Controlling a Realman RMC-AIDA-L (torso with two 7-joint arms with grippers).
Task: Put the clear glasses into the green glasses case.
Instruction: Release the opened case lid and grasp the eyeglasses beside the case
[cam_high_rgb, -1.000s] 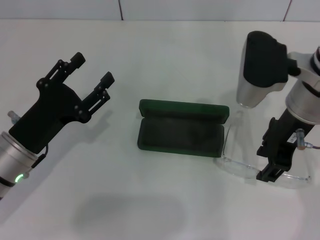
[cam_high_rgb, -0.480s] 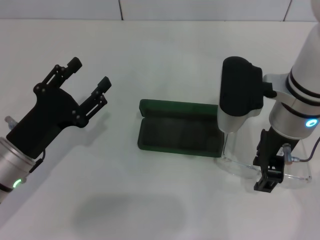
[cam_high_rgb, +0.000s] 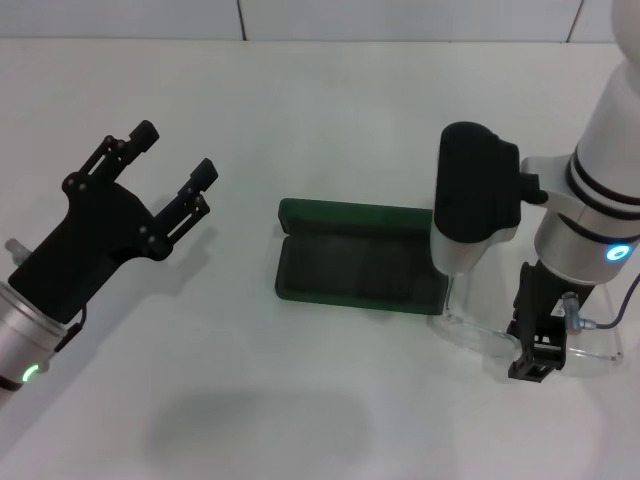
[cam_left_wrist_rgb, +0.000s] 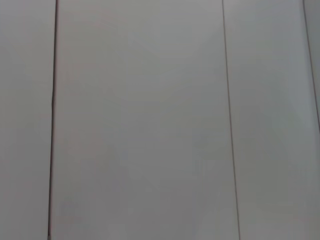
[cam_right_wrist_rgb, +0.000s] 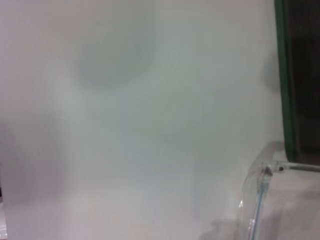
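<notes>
The green glasses case (cam_high_rgb: 360, 266) lies open at the middle of the table, its lid laid back on the far side. Its green rim (cam_right_wrist_rgb: 284, 75) also shows in the right wrist view. The clear glasses (cam_high_rgb: 473, 332) rest on the table just right of the case, front towards me, with one hinge and lens edge (cam_right_wrist_rgb: 259, 176) close to the right wrist camera. My right gripper (cam_high_rgb: 531, 368) points down onto the middle of the glasses' front. My left gripper (cam_high_rgb: 178, 148) hovers open and empty, well left of the case.
The white table (cam_high_rgb: 320, 110) runs back to a tiled wall at the far edge. The bulky right forearm (cam_high_rgb: 475, 200) hangs over the right end of the case. The left wrist view holds only pale panels with seams.
The right forearm swung left, over the case's right end, and the right gripper turned more upright on the glasses. The left arm drifted slightly left. The glasses and case stayed where they were.
</notes>
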